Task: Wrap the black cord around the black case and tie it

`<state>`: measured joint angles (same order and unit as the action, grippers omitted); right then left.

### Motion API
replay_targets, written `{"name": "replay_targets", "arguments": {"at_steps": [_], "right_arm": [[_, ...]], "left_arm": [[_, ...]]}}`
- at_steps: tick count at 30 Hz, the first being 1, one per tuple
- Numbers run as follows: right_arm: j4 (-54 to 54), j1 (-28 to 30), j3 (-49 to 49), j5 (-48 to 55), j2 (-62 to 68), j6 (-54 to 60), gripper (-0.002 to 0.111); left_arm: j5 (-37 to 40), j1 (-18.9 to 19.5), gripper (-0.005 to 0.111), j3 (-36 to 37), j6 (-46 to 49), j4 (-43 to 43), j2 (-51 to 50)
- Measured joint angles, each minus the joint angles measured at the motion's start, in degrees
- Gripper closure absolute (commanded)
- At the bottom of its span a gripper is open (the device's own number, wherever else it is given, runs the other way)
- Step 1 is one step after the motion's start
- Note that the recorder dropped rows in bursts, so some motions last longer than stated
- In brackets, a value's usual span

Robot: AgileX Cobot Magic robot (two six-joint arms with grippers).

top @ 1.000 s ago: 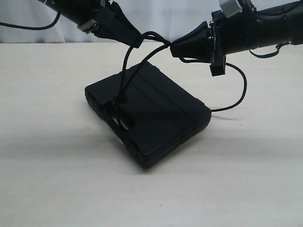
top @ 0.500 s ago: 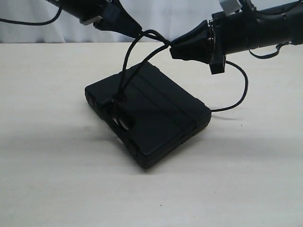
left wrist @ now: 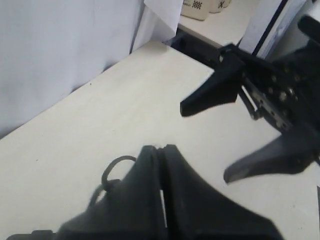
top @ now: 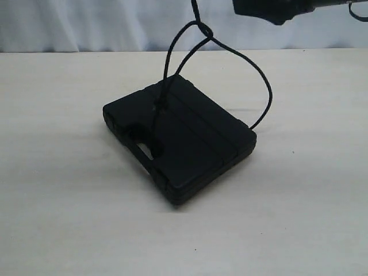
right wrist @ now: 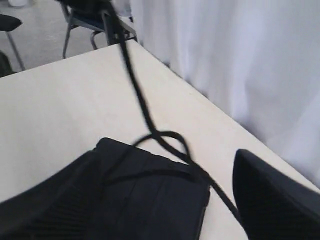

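Note:
The black case (top: pixel 178 138) lies flat on the table, handle slot toward the front left. The black cord (top: pixel 172 63) rises taut from the case lid, crosses itself in a small knot-like loop, and leaves the exterior view's top edge. A slack length of it arcs down the right to the table beside the case. My left gripper (left wrist: pixel 161 148) is shut, with a loop of cord (left wrist: pixel 117 165) beside its jaws, and it holds the cord above the exterior view. My right gripper (right wrist: pixel 167 165) is open above the case (right wrist: pixel 150 205), and the cord (right wrist: pixel 142 107) runs between its fingers (left wrist: pixel 215 92) untouched.
The case sits on a pale wooden table (top: pixel 69 201). A white curtain (top: pixel 86 23) hangs behind the table's far edge. The right arm (top: pixel 276 8) shows only at the exterior view's top right. A chair (right wrist: pixel 80 22) stands beyond the table's end.
The right gripper opened, let go of the cord and rose. The left gripper shut and climbed out of the exterior view, pulling the cord up taut. The loop left the handle slot.

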<state>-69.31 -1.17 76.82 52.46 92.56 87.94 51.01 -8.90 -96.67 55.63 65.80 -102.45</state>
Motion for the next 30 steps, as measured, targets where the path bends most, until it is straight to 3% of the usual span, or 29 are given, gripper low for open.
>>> {"name": "replay_targets", "arguments": {"at_steps": [5, 13, 17, 20, 24, 30], "right_arm": [[1.0, -4.5, 0.0, 0.0, -0.1, 1.6, 0.051], [3.6, -9.5, 0.0, -11.0, 0.7, 2.8, 0.061], [4.1, -9.5, 0.0, -12.1, 2.5, 2.5, 0.103], [4.5, -9.5, 0.0, -12.1, 3.0, 1.5, 0.104], [7.1, -9.5, 0.0, -12.1, 2.7, -0.8, 0.104], [13.9, -7.5, 0.0, -12.5, 2.0, -8.9, 0.104]], "left_arm": [[2.3, -1.7, 0.107, 0.0, 1.1, 0.7, 0.0], [6.0, -5.0, 0.107, 0.0, 2.5, 0.8, 0.0], [6.5, -5.0, 0.107, 0.0, 2.6, 0.5, 0.0], [6.5, -5.0, 0.106, 0.0, 2.4, -0.9, 0.0], [6.4, -5.0, 0.091, 0.0, -1.2, -8.6, 0.0], [6.1, -5.0, 0.064, 0.0, -16.1, -30.8, 0.0]]}}
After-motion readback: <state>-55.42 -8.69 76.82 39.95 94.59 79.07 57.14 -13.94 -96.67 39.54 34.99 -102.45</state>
